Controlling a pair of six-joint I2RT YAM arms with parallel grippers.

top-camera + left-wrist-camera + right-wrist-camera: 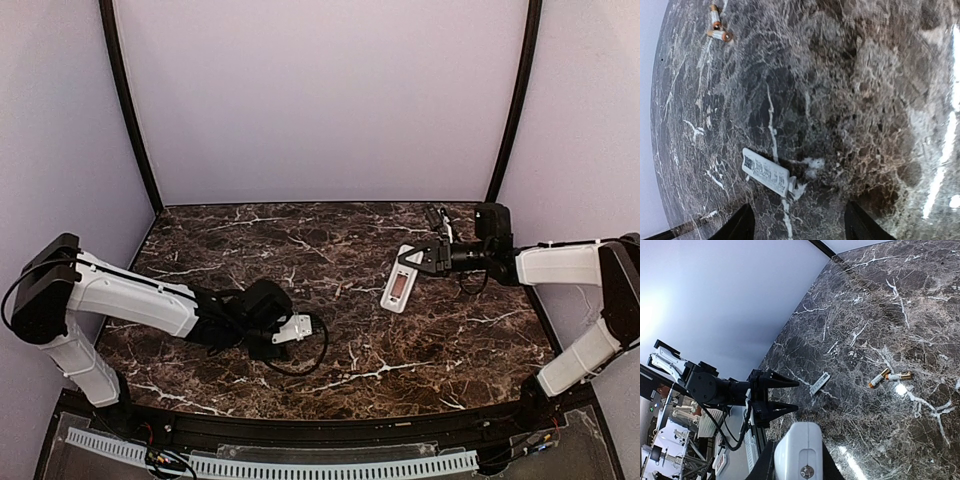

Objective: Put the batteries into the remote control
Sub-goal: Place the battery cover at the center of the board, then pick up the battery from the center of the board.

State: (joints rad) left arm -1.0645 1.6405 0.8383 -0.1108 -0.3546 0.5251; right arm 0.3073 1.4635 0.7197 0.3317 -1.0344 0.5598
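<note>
right tool [416, 259] closed on end of remote control [398, 287], back side up, right of centre in top view. left tool [797, 227] spread wide, nothing held, flat white piece [766, 171] just ahead. two batteries [899, 375] lying loose on surface [920, 300].

Dark marble, white plastic, pale walls.
We see a table [350, 370] of brown-black marble veined in white, a white remote [398, 290] with a dull red recess, orange-gold batteries [900, 376], a white flat piece [766, 171] printed with dark text, white arms [130, 295] with black joints, and lilac walls [320, 100].
</note>
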